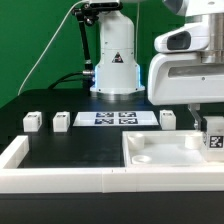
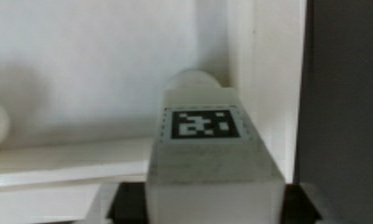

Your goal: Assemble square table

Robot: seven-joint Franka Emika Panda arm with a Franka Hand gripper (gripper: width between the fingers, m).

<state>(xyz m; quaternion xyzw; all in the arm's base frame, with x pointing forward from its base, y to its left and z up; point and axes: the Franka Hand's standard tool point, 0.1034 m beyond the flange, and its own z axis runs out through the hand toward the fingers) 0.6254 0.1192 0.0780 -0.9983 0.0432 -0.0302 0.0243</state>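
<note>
The square table's top [image 1: 165, 158] is a large white slab with raised edges, lying at the exterior view's lower right. One small white leg [image 1: 213, 141] with a black-and-white tag stands over the slab's right side. My gripper [image 1: 209, 127] reaches down onto it from above. In the wrist view the same leg [image 2: 204, 125] fills the space between my gripper's [image 2: 213, 203] two dark fingers [image 2: 130, 200], which press against both of its sides. Behind the leg I see the slab's white surface [image 2: 76, 90] and its raised rim [image 2: 268, 60].
Three more tagged legs stand on the black table: two at the left [image 1: 32, 121] [image 1: 61, 120] and one [image 1: 168, 118] behind the slab. The marker board [image 1: 115, 118] lies between them. A low white border wall [image 1: 60, 180] runs along the front. The robot base [image 1: 115, 65] stands behind.
</note>
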